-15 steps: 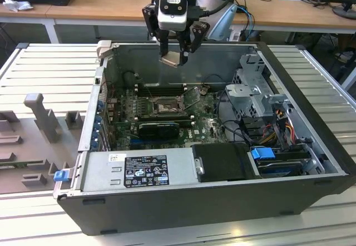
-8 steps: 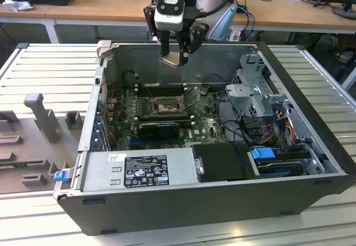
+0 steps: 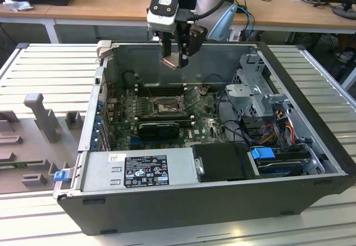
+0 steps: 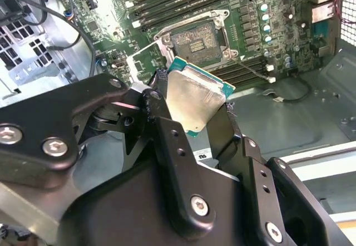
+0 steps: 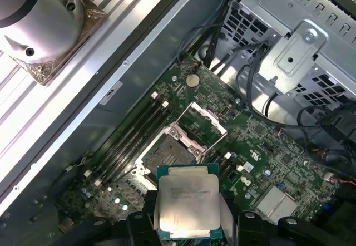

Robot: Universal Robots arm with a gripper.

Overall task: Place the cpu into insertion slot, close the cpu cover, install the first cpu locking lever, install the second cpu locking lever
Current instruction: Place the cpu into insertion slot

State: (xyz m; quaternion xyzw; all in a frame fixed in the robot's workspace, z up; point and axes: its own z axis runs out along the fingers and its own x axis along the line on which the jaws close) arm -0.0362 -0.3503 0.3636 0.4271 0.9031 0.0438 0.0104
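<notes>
My gripper [image 3: 174,57] hangs above the open computer case, shut on the cpu [image 3: 171,62], a flat square chip with a silver-grey top. Both wrist views show the cpu [image 4: 194,98] [image 5: 186,201] pinched by its edges between the black fingers [image 4: 167,129]. The insertion slot [image 3: 165,107] [image 4: 196,41] [image 5: 167,152] lies bare on the green motherboard, well below the chip and a little toward the front of the case. The cpu cover [image 5: 203,124] stands swung open beside the slot, seen also in the exterior view [image 3: 192,97].
Long black memory slots [image 3: 158,89] run behind the slot, and a black card [image 3: 158,128] lies in front of it. A metal drive cage [image 3: 256,84] with cables fills the exterior view's right. The power supply [image 3: 139,171] sits at the front. Grey fixtures [image 3: 41,115] stand outside on the left.
</notes>
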